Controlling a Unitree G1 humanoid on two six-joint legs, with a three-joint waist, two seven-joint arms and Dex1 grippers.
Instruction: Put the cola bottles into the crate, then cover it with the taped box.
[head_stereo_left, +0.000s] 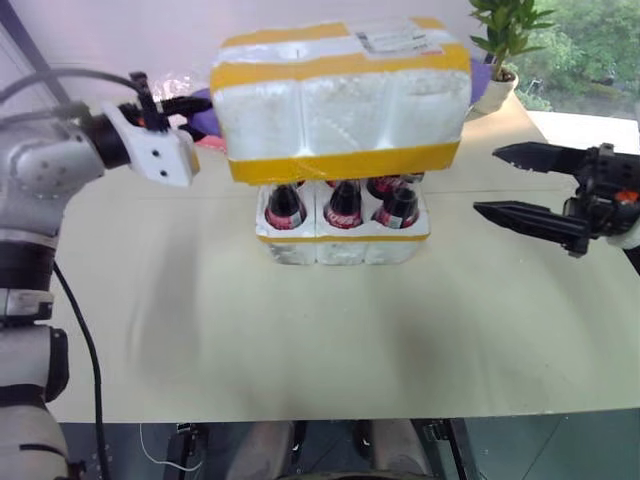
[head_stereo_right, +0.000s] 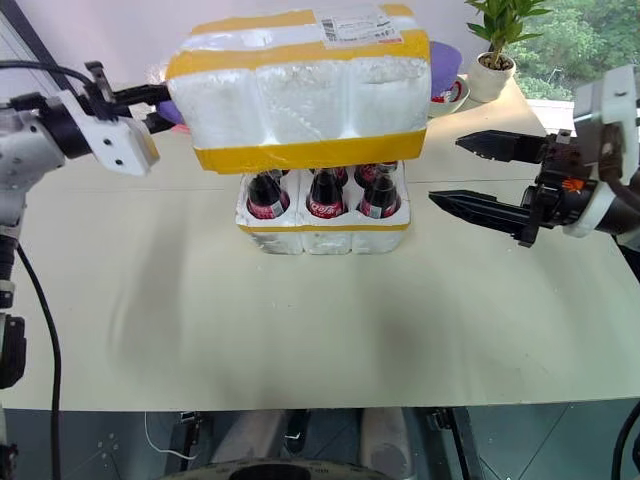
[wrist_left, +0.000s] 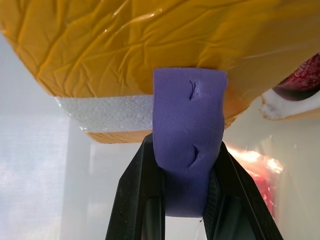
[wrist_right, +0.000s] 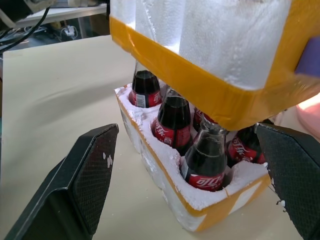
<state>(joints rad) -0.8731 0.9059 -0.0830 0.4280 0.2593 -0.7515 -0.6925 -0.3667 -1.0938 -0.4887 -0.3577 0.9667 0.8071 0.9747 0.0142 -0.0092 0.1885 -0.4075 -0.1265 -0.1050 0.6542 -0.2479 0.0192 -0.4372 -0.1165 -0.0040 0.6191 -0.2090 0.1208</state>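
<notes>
Wide beige flat tabletop (head_stereo_left: 300, 330) across the middle of the frame. Small green potted plant in white pot (head_stereo_left: 503, 45) at upper right. Purple round bowl (head_stereo_right: 443, 68) just left of it.

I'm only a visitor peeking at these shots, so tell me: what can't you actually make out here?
- Bottle caps: hidden by the taped box in both eye views.
- Shipping label: print too small.
- Left claw pinches a purple tab; its fixing to the box is hidden.
- Purple thing behind the box: mostly hidden.

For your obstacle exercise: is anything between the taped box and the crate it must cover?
Nothing visible blocks it. The taped box hangs over the crate; only the cola bottles seated in the crate rise beneath it.
</notes>
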